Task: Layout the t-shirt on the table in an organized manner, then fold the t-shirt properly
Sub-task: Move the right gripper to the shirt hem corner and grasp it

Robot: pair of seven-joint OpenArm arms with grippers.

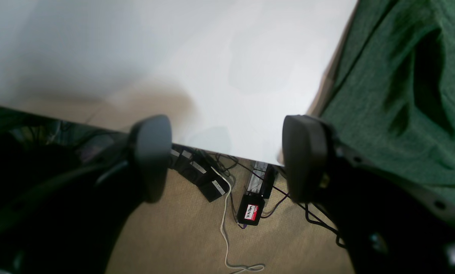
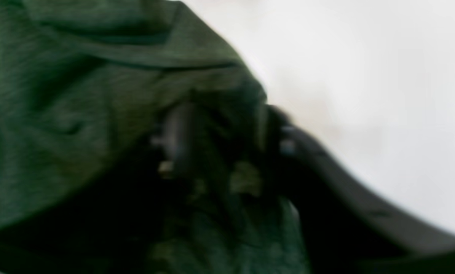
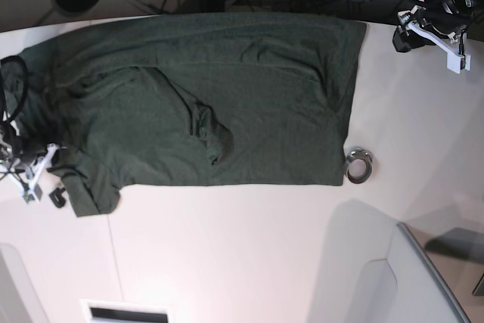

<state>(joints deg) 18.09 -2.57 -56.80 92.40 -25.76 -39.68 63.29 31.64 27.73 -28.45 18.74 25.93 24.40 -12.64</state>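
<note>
The plain dark green cloth t-shirt (image 3: 204, 104) lies spread on the large white smooth table (image 3: 242, 255), long axis left-right, beside the partly open, empty left gripper (image 1: 227, 160), while the right gripper (image 2: 227, 144) pinches its cloth.

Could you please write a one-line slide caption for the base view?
Dark green t-shirt spread across the white table, a small metal ring beside its hem, one arm at each end.
</note>
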